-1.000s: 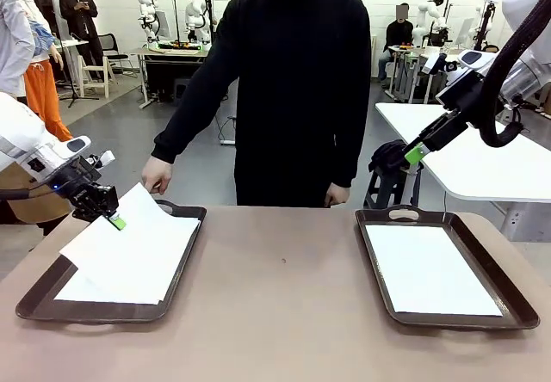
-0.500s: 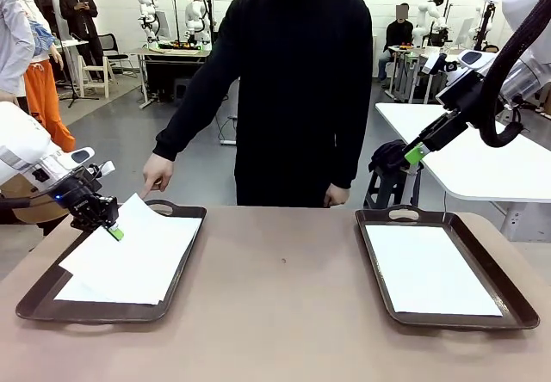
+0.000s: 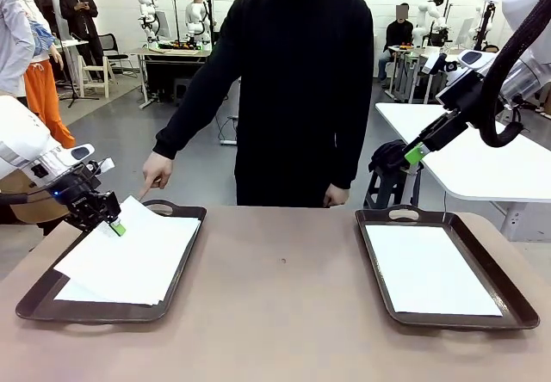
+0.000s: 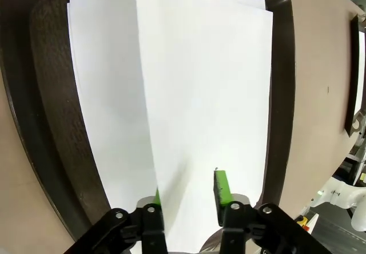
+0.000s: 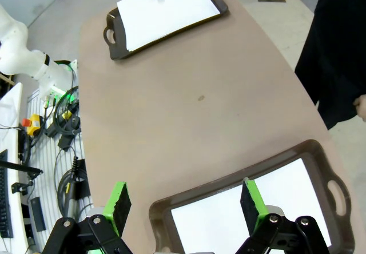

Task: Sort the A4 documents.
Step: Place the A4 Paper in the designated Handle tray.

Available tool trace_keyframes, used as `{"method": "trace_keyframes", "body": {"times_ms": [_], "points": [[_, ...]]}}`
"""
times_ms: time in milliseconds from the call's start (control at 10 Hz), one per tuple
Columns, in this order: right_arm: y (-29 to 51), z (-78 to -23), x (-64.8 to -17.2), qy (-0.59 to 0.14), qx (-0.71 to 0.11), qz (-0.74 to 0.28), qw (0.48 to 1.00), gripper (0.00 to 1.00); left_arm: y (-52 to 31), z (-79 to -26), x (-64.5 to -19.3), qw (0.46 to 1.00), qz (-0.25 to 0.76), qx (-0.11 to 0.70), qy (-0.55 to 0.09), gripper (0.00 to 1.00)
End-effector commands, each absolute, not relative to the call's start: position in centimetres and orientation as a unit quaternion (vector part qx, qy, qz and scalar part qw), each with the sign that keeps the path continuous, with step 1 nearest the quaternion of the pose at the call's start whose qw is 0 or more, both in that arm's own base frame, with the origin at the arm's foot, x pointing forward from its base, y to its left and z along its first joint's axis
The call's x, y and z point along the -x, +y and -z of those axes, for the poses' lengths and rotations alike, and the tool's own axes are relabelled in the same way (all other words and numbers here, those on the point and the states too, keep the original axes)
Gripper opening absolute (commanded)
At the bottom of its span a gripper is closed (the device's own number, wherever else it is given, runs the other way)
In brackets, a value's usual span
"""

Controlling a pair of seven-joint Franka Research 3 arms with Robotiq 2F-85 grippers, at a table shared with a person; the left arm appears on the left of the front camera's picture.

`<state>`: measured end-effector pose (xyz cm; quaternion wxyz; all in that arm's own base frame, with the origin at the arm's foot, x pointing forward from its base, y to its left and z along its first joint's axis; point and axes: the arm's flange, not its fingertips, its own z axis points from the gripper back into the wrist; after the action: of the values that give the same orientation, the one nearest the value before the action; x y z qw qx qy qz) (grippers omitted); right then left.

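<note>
Your brown table point(image 3: 284, 313) in a busy lab, left gripper point(image 3: 116, 226) pinching the top sheet point(image 3: 129, 249) over the left tray point(image 3: 185, 257) — far corner lifted, right gripper point(image 3: 416, 153) raised, spread open, another sheet point(image 3: 426, 268) in the right tray point(image 3: 516, 300), lower sheets mostly hidden.

At nine o'clock the left claw point(image 3: 116, 226) pinches a sheet point(image 3: 129, 257) over the left tray point(image 3: 191, 227). At two o'clock the right claw point(image 3: 416, 153) hangs high; below it, paper point(image 3: 426, 268) fills the right tray point(image 3: 373, 253).

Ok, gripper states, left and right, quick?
Left gripper: shut on the top A4 sheet over the left tray.
Right gripper: open, empty.
</note>
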<state>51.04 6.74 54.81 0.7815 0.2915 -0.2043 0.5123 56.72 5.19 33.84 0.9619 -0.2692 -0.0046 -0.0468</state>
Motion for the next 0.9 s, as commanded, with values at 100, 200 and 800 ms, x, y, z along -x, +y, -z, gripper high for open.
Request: {"method": "trace_keyframes", "body": {"times_ms": [100,200,800], "points": [[6.81,-54.76,-51.15,-0.204,-0.292,-0.513,0.781,1.0,5.13,-34.28,-56.52,0.968,0.047,0.246,0.001,0.75],[6.81,-54.76,-51.15,-0.204,-0.292,-0.513,0.781,1.0,5.11,-34.26,-56.49,0.969,0.047,0.243,0.002,0.8],[6.81,-54.76,-51.15,-0.204,-0.292,-0.513,0.781,1.0,4.33,-34.7,-56.26,0.981,0.049,0.187,0.01,1.0]]}}
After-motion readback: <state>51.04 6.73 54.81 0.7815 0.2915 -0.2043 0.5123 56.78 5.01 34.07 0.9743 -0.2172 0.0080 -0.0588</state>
